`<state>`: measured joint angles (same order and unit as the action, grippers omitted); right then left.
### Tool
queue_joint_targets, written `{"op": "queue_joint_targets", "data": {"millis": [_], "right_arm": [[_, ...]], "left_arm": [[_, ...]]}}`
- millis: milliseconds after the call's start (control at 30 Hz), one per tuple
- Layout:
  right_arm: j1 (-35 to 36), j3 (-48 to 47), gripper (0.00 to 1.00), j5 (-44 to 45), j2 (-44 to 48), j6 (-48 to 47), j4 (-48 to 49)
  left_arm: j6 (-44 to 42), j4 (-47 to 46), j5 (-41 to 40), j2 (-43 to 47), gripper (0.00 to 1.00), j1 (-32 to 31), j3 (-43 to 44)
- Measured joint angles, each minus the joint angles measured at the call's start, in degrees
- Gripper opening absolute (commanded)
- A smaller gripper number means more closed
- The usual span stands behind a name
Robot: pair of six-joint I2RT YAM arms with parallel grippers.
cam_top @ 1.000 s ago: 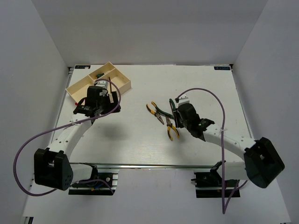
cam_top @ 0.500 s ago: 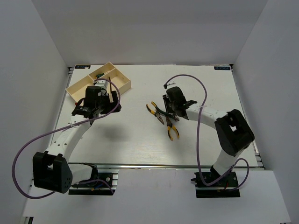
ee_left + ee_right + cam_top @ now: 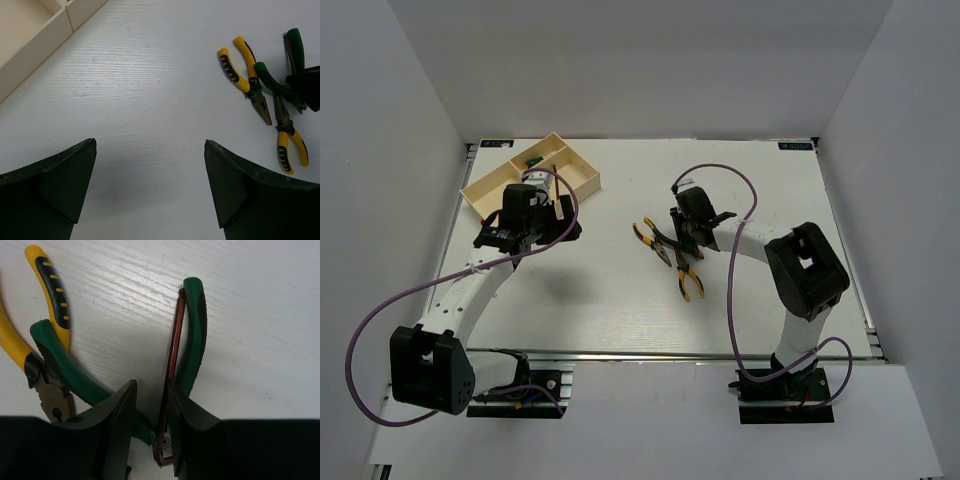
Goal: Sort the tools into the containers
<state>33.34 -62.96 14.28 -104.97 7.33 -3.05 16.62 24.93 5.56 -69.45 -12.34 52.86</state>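
Left gripper (image 3: pixel 150 144): fingers spread wide, nothing in them, over bare table (image 3: pixel 150 75) just off the tray (image 3: pixel 30 55)
Right gripper (image 3: pixel 152 390): down on the green pliers (image 3: pixel 195 330), fingers nearly together around their thin reddish strip (image 3: pixel 172 355), honestly can't tell if it's pinching
Yellow pliers (image 3: pixel 247 70): two pairs on the table, touching the green ones

Bright, even overhead light, soft faint shadows, sharp focus

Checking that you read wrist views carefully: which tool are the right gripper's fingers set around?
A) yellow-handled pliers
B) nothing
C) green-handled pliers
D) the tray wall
C: in the right wrist view, the right gripper has a finger on either side of the thin reddish bar of the green-handled pliers.
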Motion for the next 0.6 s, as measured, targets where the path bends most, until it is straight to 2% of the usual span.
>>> {"op": "queue_joint_targets", "data": {"millis": [600], "right_arm": [[-1.0, -1.1, 0.37, -0.5, -1.3, 0.3, 0.2]], "left_arm": [[0.0, -0.1, 1.3, -0.5, 0.98, 0.0, 0.0]]}}
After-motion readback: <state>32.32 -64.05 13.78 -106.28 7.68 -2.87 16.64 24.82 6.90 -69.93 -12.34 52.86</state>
